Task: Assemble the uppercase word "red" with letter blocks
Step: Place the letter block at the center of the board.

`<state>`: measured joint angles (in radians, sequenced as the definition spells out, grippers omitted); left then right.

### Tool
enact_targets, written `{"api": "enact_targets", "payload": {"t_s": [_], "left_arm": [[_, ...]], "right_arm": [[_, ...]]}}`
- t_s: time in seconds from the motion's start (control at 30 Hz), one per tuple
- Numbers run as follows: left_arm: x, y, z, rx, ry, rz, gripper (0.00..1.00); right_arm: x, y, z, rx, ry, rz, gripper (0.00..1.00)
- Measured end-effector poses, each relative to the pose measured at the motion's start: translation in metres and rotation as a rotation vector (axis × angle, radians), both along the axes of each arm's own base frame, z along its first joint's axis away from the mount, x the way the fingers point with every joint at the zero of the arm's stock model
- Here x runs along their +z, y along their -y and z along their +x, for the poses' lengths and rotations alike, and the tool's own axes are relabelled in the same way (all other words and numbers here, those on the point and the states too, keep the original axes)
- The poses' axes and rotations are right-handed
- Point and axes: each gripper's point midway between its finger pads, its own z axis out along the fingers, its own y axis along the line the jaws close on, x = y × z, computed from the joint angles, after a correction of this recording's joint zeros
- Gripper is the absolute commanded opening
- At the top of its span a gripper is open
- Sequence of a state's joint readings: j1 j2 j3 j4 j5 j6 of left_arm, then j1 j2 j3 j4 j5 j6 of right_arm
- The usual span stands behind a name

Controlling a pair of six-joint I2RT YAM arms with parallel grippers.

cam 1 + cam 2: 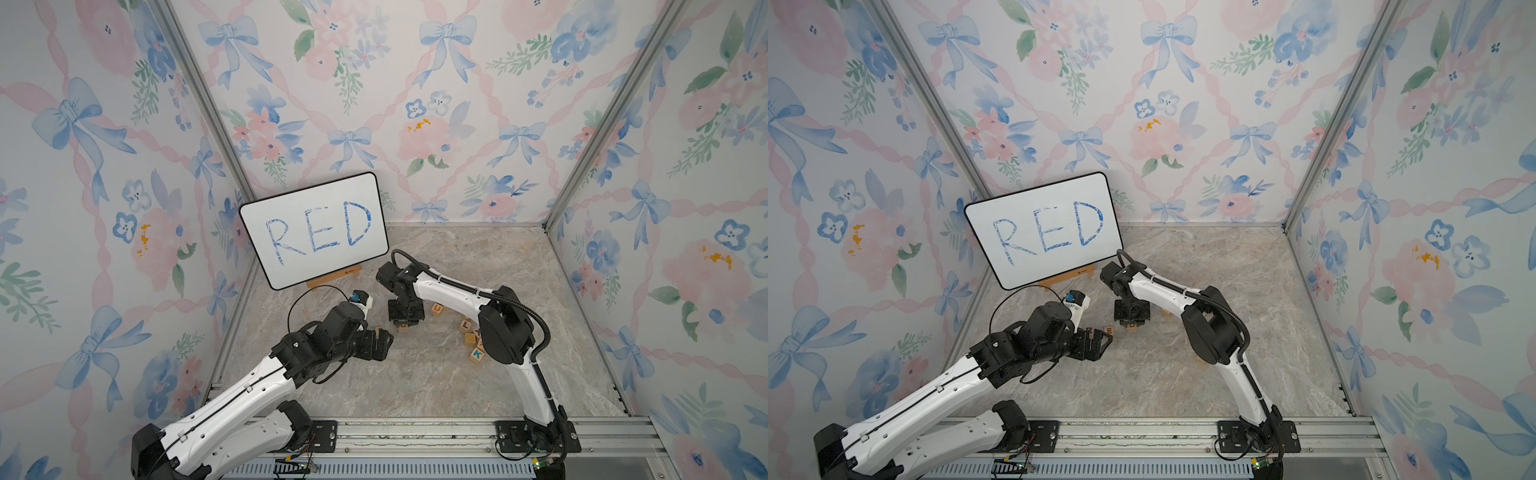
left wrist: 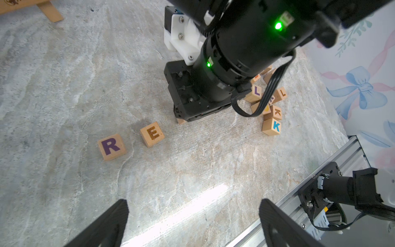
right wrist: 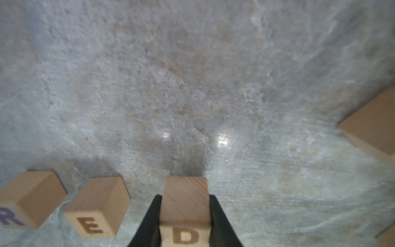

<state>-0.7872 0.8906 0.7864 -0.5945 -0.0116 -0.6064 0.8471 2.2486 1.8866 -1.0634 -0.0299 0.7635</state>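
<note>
Here's the right gripper (image 3: pixel 185 216), pointing straight down at the table (image 1: pixel 415 382) with its jaws clamped on the D block (image 3: pixel 185 196). The black fingers (image 3: pixel 220 224) press flat against the block's two sides, and the orange D faces up. Whether the cube is resting on the stone-look top or sitting just off it, I can't tell.

In a top view, the E block (image 1: pixel 1108 330) lies at 9 o'clock from the D, with a clear gap between them. The R block (image 2: pixel 111 147) sits further out along the same line, close to the E but not touching. R and E are both flat on the table, letters up, each turned slightly off square. So it reads R, E, gap, D.

The left gripper (image 2: pixel 192 222) is at about 8 o'clock from that row and holds nothing. Its fingers (image 2: pixel 111 224) are spread wide over bare table.

From the right gripper, the spare letter blocks (image 1: pixel 471 332) are heaped at 4 o'clock. The blue-K block (image 2: pixel 271 127) is at the near edge of the heap, and a U block (image 1: pixel 436 308) sits alone at 3 o'clock. The whiteboard (image 1: pixel 313 230), with RED written in blue, leans on its wooden stand (image 1: pixel 332 278) at 11 o'clock.
</note>
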Motion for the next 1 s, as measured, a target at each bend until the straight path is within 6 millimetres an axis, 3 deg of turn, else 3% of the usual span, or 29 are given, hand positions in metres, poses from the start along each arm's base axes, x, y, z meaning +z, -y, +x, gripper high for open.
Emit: {"api": "enact_targets", "payload": {"t_s": [0.5,0.6,0.8,1.0], "left_arm": [[-0.003,-0.001,0.0,0.003,-0.01,0.01,0.98],[-0.004,-0.002,0.001,0.008,-0.013,0.013,0.98],[-0.005,-0.002,0.002,0.01,-0.014,0.014,0.98],[-0.005,-0.002,0.002,0.011,-0.013,0.014,0.98]], "right_arm": [[-0.002,-0.004,-0.007,-0.004,-0.018,0.009,0.18],[-0.006,-0.002,-0.01,-0.002,-0.026,0.001,0.25],[-0.012,0.0,-0.014,0.006,-0.044,-0.002,0.5],[-0.012,-0.001,-0.014,0.018,-0.045,0.006,0.65]]}}
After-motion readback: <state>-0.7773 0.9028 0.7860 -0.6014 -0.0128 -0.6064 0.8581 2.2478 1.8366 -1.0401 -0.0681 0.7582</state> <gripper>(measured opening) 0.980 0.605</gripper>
